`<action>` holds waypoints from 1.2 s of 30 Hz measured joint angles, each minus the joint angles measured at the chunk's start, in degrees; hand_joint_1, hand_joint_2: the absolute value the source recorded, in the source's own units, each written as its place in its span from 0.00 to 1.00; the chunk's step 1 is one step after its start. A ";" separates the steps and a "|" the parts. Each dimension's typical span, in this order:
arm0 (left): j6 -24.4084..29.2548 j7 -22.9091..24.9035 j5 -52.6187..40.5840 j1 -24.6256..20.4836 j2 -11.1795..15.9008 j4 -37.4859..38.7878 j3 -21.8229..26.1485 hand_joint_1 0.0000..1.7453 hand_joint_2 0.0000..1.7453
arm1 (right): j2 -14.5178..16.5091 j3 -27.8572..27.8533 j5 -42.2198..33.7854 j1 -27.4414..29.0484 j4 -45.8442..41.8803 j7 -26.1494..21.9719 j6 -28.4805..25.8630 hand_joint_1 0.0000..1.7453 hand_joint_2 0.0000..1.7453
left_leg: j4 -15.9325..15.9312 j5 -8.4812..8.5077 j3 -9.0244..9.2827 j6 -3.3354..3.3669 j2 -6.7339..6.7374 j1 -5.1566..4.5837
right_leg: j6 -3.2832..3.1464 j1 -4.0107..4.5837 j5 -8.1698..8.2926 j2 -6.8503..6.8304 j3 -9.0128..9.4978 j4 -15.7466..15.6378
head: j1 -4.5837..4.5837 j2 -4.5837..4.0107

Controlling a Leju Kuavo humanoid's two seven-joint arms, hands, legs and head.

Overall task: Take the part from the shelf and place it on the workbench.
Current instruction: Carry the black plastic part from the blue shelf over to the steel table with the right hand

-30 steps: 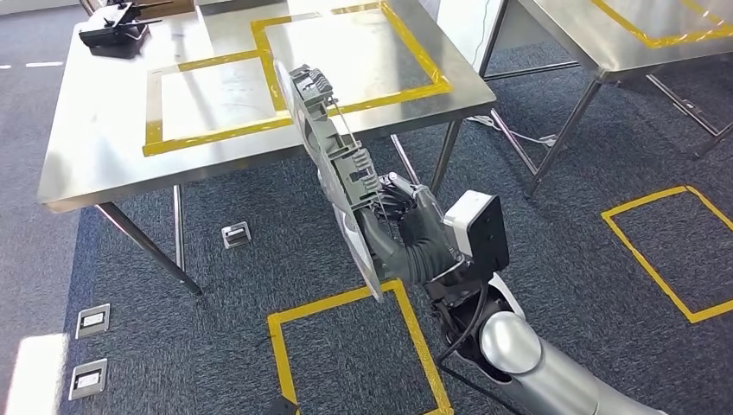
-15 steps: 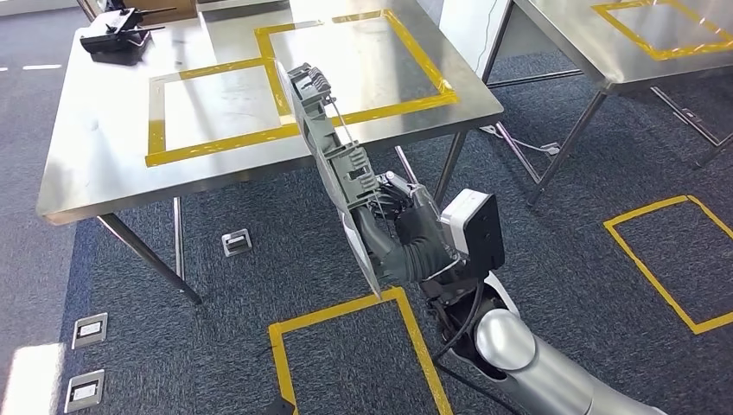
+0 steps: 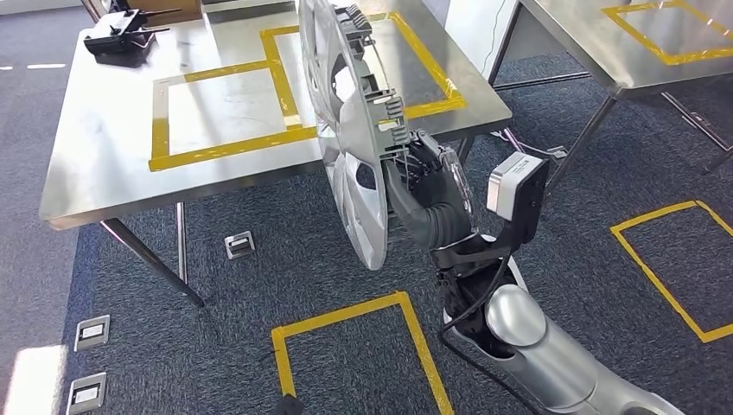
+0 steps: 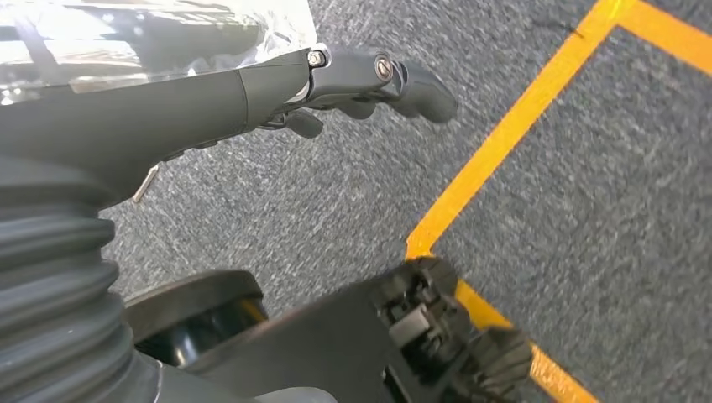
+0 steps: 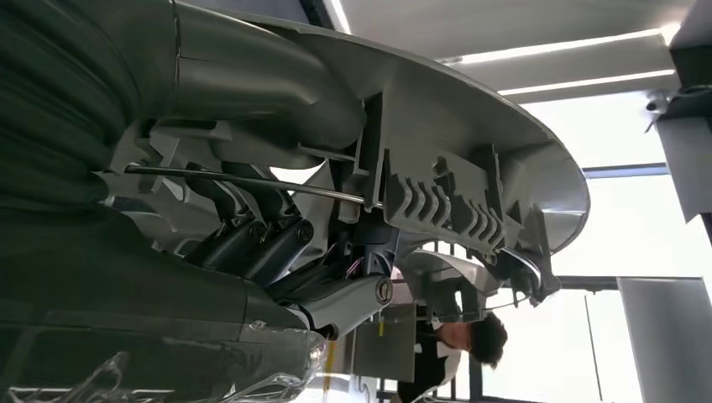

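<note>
Right hand holds the part upright above the workbench edge.

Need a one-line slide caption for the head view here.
Right hand holds a silver wheel cover upright on edge, in front of the steel workbench.
</note>
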 joint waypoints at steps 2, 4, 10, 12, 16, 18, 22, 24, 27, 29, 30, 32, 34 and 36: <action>-0.27 0.10 -0.13 -0.09 -0.05 -0.05 -0.04 0.00 1.00 | 0.16 -0.51 -0.31 -0.54 0.03 -0.07 -0.36 1.00 1.00 | 0.25 -0.50 -0.05 -0.51 0.07 0.02 | -0.33 -0.26 -0.03 -0.07 0.58 -0.76 | 0.08 0.00; -0.38 0.18 -0.22 -0.17 -0.04 -0.05 -0.05 0.00 1.00 | 0.36 -0.83 -0.48 -1.01 0.14 -0.07 -0.62 1.00 1.00 | 4.22 -2.55 -1.84 -0.92 0.14 0.03 | -0.73 -0.56 -0.07 -0.30 1.37 -1.47 | -0.07 0.00; -0.76 0.49 -0.57 -0.17 0.03 -0.05 -0.15 0.00 1.00 | 0.85 -1.35 -0.50 -1.85 0.99 -0.10 -1.49 1.00 1.00 | 10.41 -0.78 -6.70 -2.32 0.35 0.65 | -0.59 -0.94 -1.46 -0.39 2.91 -1.23 | -0.19 0.00; -0.82 0.56 -0.71 -0.29 0.04 -0.06 -0.20 0.00 1.00 | 0.92 -1.50 -0.50 -2.31 1.28 -0.02 -1.75 1.00 1.00 | 3.71 2.50 -3.70 -2.35 0.54 0.68 | 0.03 -1.08 -2.21 -0.29 3.48 -0.85 | -0.32 0.00; -0.90 0.62 -0.86 -0.56 0.05 -0.07 -0.34 0.00 1.00 | 0.95 -1.74 -0.50 -3.43 1.89 0.40 -2.16 1.00 1.00 | 0.12 1.64 -1.77 -0.50 0.40 0.33 | 1.26 -1.00 -2.70 -0.36 3.37 -0.65 | -0.48 0.00; -0.91 0.64 -0.94 -0.57 0.02 -0.08 -0.38 0.00 1.00 | 0.94 -1.82 -0.48 -3.86 2.20 0.63 -2.26 1.00 1.00 | -0.12 1.56 -1.45 0.17 0.31 0.49 | 1.76 -1.01 -3.60 -0.36 3.03 0.67 | -0.35 0.00; -1.13 0.67 -1.22 -0.80 -0.08 -0.08 -0.38 0.00 1.00 | 0.93 -1.80 -0.29 -4.56 3.09 1.15 -2.27 1.00 1.00 | -0.19 1.03 -0.86 1.10 0.31 0.43 | 2.09 -0.97 -8.14 -0.25 -3.96 13.21 | 0.22 0.00; -1.34 0.73 -1.29 -0.77 -0.08 -0.08 -0.38 0.00 1.00 | 0.93 -1.75 -0.28 -4.59 3.66 1.25 -2.27 1.00 1.00 | -0.14 0.60 -0.43 1.25 0.18 0.34 | 1.93 -0.96 -7.33 -0.25 -6.66 16.08 | 0.26 0.00; -1.51 0.77 -1.39 -0.75 -0.18 -0.08 -0.38 0.00 1.00 | 0.94 -1.73 -0.28 -4.74 4.45 1.38 -2.27 1.00 1.00 | -0.14 -0.39 0.83 0.92 -0.16 0.37 | 1.23 -0.75 -0.54 -0.22 -3.94 7.23 | 0.26 0.00; -1.52 0.77 -1.40 -0.79 -0.30 -0.08 -0.38 0.00 1.00 | 0.97 -1.68 -0.28 -5.01 4.91 1.44 -2.27 1.00 1.00 | -0.15 -0.91 1.28 0.38 -0.22 0.38 | 0.73 -0.36 1.37 -0.16 -1.65 1.99 | 0.25 0.00; -1.57 0.77 -1.40 -0.80 -0.36 -0.08 -0.38 0.00 1.00 | 0.98 -1.64 -0.27 -5.17 5.11 1.45 -2.27 1.00 1.00 | -0.19 -1.07 1.29 0.07 -0.21 0.39 | 0.47 -0.18 1.05 -0.10 -1.07 0.85 | 0.25 0.00; -1.67 0.77 -1.40 -0.79 -0.46 -0.09 -0.39 0.00 1.00 | 1.03 -1.54 -0.26 -5.40 5.50 1.46 -2.27 1.00 1.00 | -0.37 -1.29 1.26 -0.53 -0.14 0.39 | 0.02 -0.16 0.36 -0.03 -0.58 -0.09 | 0.35 0.00; -1.72 0.77 -1.42 -0.80 -0.47 -0.10 -0.40 0.00 1.00 | 1.07 -1.49 -0.22 -5.44 5.91 1.48 -2.28 1.00 1.00 | 0.54 -2.16 0.92 -0.93 0.02 0.32 | -0.39 -0.43 0.18 -0.06 -0.08 -0.73 | 0.26 0.00; -1.72 0.77 -1.44 -0.81 -0.42 -0.10 -0.40 0.00 1.00 | 1.08 -1.39 -0.11 -5.44 6.36 1.52 -2.29 1.00 1.00 | 5.69 -4.33 -1.60 -1.13 0.12 0.25 | -0.84 -0.61 -0.05 -0.21 0.54 -1.14 | 0.10 0.00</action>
